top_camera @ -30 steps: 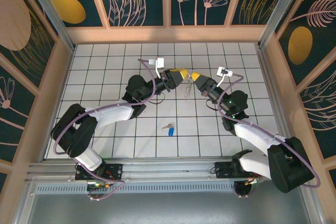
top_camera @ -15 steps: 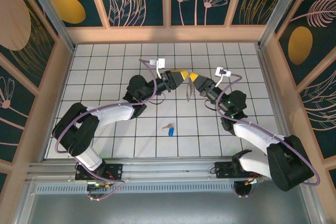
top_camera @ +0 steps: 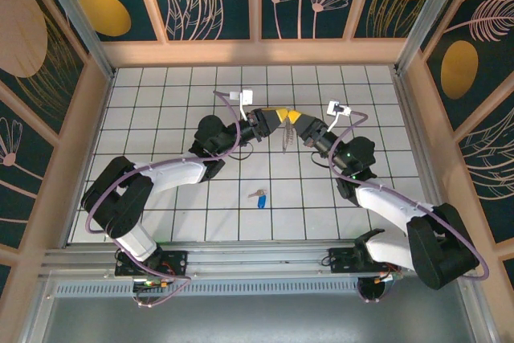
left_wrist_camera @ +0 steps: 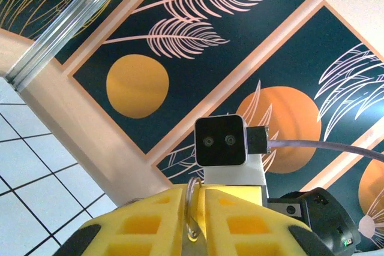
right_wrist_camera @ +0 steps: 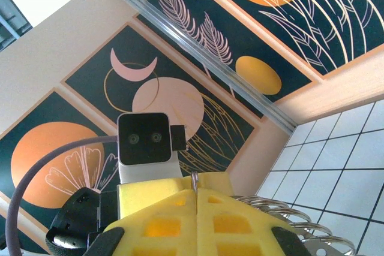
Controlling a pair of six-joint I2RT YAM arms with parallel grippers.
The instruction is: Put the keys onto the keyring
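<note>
Clamping the keyring from both sides, left gripper and right gripper meet, keys lying well apart.

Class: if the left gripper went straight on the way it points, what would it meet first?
Probably the right gripper, facing it nearly tip to tip; the keyring hangs between them.

The left gripper and right gripper meet tip to tip over the middle of the table, with the keyring between them. The key lies nearer, slightly left.
</note>
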